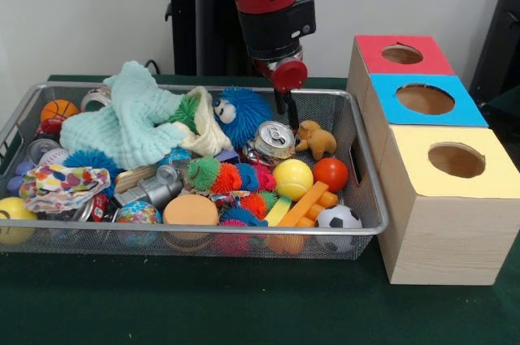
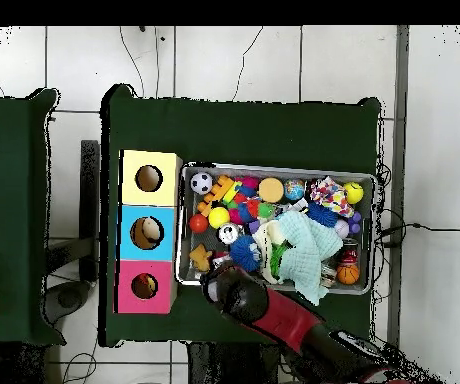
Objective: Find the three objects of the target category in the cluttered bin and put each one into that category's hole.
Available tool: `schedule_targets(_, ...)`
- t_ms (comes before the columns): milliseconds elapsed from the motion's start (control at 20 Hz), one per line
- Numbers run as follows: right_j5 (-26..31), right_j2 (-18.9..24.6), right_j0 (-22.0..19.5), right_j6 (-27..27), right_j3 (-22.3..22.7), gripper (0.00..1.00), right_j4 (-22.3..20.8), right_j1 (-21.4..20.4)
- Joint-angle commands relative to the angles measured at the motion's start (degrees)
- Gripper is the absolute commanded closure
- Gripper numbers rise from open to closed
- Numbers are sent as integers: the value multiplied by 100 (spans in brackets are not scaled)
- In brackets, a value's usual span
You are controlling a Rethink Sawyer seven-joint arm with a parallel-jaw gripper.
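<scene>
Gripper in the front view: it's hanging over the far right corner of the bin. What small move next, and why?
Probably lower it straight down a little. The gripper hangs at the far right end of the bin, above the can and beside the brown toy animal, and seems to hold nothing. Which category is the target isn't visible, so I can't say which of the two to take.
</scene>
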Motion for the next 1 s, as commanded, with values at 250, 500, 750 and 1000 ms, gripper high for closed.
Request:
schedule_targets(250, -251, 1215, -532, 2145, 776, 0, 951, 436)
schedule_targets(500, -888, 1563, -829, 2186, 789, 0, 794, 890)
schedule_targets(750, -1568, 1596, -1019, 2042, 556, 0, 369, 1320)
schedule_targets(1000, -1718, 1656, -1086, 1857, 337, 0, 205, 1361)
